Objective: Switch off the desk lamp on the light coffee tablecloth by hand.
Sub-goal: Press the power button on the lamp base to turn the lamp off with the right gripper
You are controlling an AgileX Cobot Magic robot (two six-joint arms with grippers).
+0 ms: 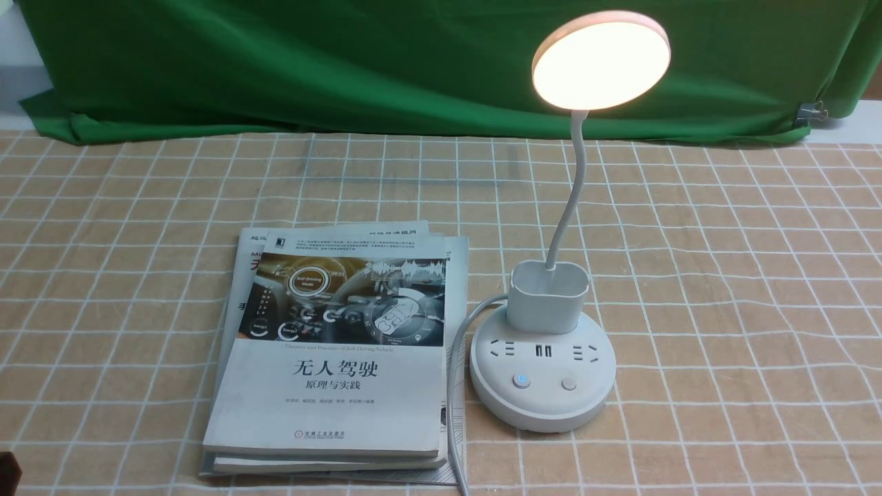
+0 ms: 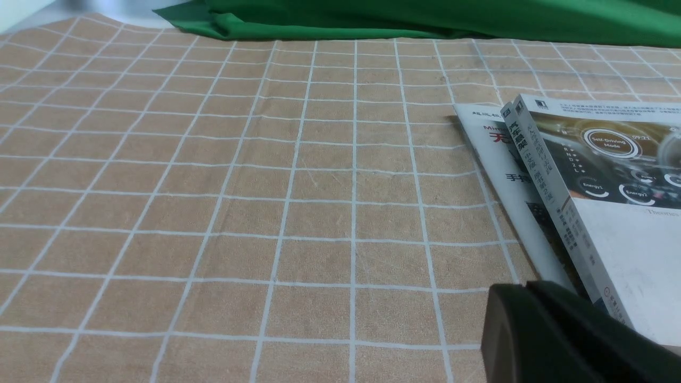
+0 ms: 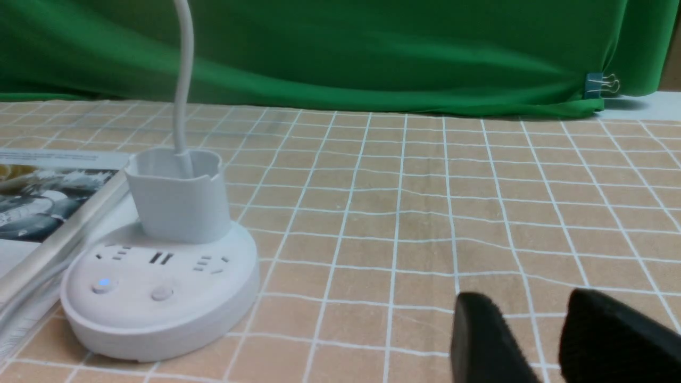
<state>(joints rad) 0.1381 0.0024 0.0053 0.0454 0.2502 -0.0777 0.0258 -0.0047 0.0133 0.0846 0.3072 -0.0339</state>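
Observation:
The white desk lamp stands on the light coffee tablecloth, right of centre. Its disc head glows warm. On the round base, the left button is lit blue and the right button is unlit. In the right wrist view the lamp base lies well to one side of my right gripper, which is open, empty and low over the cloth. My left gripper is shut and empty beside the books' corner. Only a dark tip of it shows in the front view.
A stack of books lies just left of the lamp, also in the left wrist view. The lamp's white cord runs between them. A green cloth hangs at the back, held by a binder clip.

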